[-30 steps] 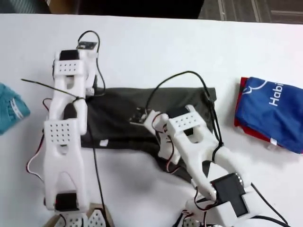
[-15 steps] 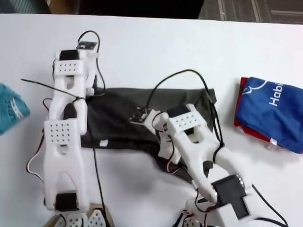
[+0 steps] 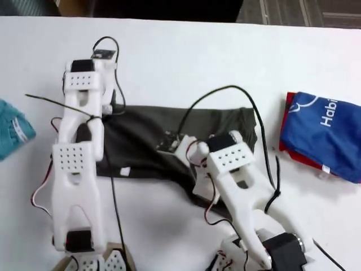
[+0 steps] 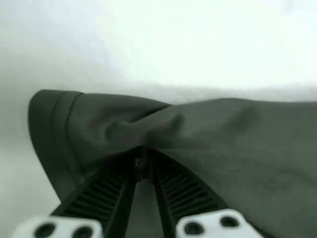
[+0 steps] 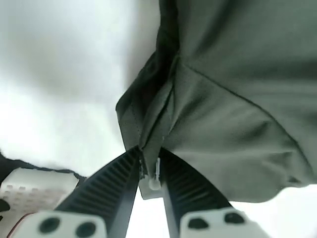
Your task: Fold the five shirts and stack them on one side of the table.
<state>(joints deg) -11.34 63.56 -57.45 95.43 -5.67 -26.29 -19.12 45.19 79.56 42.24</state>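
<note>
A dark shirt [image 3: 146, 141] lies across the middle of the white table [image 3: 197, 56], partly under both arms. The left claw [image 4: 143, 166] is clamped on a bunched fold at the shirt's edge. The right claw [image 5: 148, 168] pinches a seamed hem, jaws together on the cloth. Over on the right, a blue shirt [image 3: 324, 132] lies folded on top of a red shirt [image 3: 289, 148]. A teal shirt [image 3: 14, 130] lies at the table's left edge.
</note>
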